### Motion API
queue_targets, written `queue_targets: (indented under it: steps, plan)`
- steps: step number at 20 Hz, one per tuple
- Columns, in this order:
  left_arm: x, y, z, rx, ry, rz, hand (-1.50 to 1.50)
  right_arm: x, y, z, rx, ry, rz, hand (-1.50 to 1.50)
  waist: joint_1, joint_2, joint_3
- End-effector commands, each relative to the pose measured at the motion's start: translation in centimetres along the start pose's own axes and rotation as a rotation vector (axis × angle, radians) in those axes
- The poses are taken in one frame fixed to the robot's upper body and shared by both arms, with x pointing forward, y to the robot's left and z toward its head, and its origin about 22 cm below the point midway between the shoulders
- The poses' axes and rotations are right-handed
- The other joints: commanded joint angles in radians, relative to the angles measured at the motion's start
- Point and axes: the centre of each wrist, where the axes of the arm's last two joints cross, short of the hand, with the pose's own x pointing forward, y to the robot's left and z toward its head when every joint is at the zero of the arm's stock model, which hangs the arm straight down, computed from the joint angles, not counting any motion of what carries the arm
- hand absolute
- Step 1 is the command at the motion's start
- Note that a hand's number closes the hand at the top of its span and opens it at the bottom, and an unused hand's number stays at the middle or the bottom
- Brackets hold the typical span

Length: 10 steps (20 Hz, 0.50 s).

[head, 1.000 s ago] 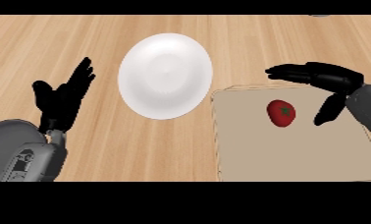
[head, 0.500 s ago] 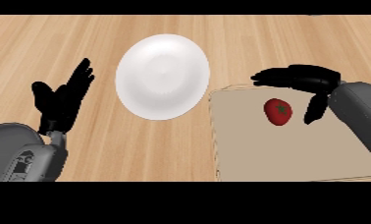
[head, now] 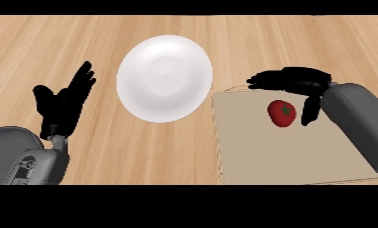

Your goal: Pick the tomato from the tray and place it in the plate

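On the wooden counter (head: pixel 244 37), the right hand (head: pixel 295 79) arches spread fingers over the tray's (head: pixel 295 157) tomato (head: pixel 281 113), plate (head: pixel 164 78) alongside.

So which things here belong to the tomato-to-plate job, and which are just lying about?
Part of the job:
- tomato, on the tray
- tray
- plate, empty
- right hand, open over the tomato

Not involved:
- left hand, resting open at the left
- wooden counter

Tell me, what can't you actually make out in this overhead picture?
Head view only:
- Whether the right hand touches the tomato: looking steeply down hides any gap in height.
- The tray: its right part lies under the right forearm, its near edge is just in view.
- The left hand rests open beside the plate; its forearm is cut off below.
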Motion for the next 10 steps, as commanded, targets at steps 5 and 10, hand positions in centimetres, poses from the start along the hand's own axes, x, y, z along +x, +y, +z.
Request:
queue_targets:
  steps: [5, 10]
  plan:
    - [-0.6, -1.2, 1.3, -0.007, 0.006, 0.003, 0.0, 0.1, 1.2, -1.6, 0.118, -0.069, 0.016, -1.5, 0.006, 0.0, 0.002]
    - [0.1, -1.1, 0.4, -0.003, -0.005, -0.008, 0.0, 1.9, 2.8, -3.9, 0.147, -0.2, 0.052, 1.5, -0.011, -0.004, 0.001]
